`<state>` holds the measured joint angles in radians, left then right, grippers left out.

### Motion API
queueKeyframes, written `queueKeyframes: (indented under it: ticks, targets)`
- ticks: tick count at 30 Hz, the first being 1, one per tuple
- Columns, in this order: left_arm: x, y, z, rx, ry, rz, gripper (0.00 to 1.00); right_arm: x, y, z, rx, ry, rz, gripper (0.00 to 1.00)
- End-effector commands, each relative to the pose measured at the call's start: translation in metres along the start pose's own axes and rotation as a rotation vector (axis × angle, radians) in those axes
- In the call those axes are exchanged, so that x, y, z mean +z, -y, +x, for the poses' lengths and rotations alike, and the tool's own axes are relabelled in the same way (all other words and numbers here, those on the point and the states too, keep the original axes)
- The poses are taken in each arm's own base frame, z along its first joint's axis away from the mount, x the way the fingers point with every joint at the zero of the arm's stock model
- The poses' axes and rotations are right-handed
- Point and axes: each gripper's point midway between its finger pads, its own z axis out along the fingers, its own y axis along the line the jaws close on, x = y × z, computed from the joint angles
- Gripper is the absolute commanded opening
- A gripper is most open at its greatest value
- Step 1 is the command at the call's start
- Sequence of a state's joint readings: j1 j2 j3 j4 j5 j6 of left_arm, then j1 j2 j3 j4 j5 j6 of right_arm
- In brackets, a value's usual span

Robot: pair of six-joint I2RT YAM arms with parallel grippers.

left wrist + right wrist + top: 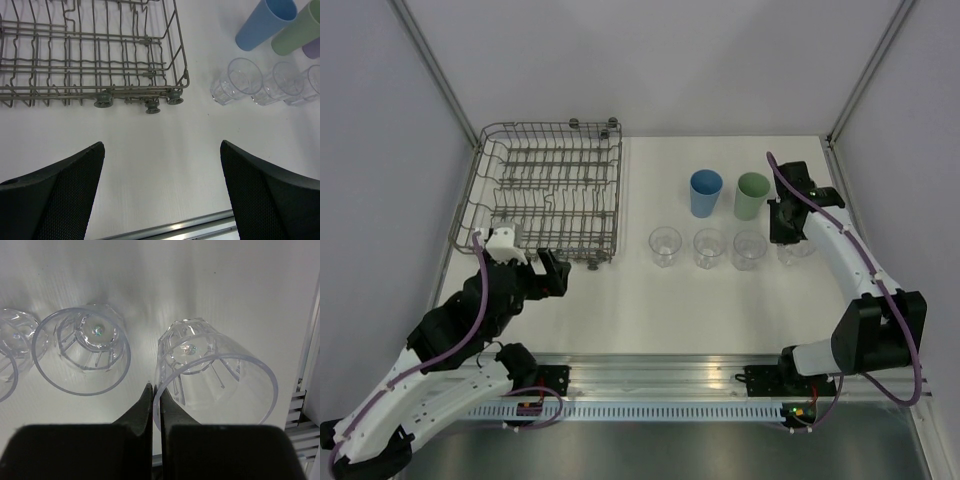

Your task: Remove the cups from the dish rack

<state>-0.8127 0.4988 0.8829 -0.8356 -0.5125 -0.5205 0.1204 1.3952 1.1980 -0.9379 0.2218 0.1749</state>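
Observation:
The grey wire dish rack [548, 190] stands at the back left with no cups in it; its near corner shows in the left wrist view [100, 60]. A blue cup [706, 193] and a green cup [752, 195] stand upright behind a row of clear cups [665, 247] [709, 249] [749, 250]. An edge of the lilac cup [314, 47] shows in the left wrist view. My right gripper [156, 396] is shut on the rim wall of the rightmost clear cup [215, 375], one finger inside and one outside; the cup appears to stand on the table. My left gripper [161, 145] is open and empty over the table in front of the rack.
A metal rail [660, 380] runs along the table's near edge. The table's right edge [312, 340] lies close beside the held cup. Another clear cup [82, 350] stands just left of my right fingers.

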Motion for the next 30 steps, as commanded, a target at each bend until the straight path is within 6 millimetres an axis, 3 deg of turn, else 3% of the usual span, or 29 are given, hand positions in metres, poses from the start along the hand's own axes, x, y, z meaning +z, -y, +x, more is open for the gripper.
queueKeyframes:
  ticks: [1, 14, 24, 30]
  targets:
    - [-0.002, -0.006, -0.007, 0.028, 0.039, -0.009, 1.00, -0.003, 0.003, -0.018, 0.010, 0.029, -0.015, 0.00]
    - [-0.004, -0.004, -0.006, 0.029, 0.039, 0.006, 1.00, 0.048, 0.009, 0.000, 0.092, -0.035, 0.023, 0.04]
    - [-0.004, -0.008, -0.008, 0.026, 0.052, -0.013, 1.00, 0.068, 0.004, 0.002, 0.080, -0.080, -0.008, 0.06]
    - [-0.004, -0.008, -0.008, 0.025, 0.052, -0.015, 1.00, 0.069, 0.002, 0.003, 0.073, -0.086, -0.018, 0.10]
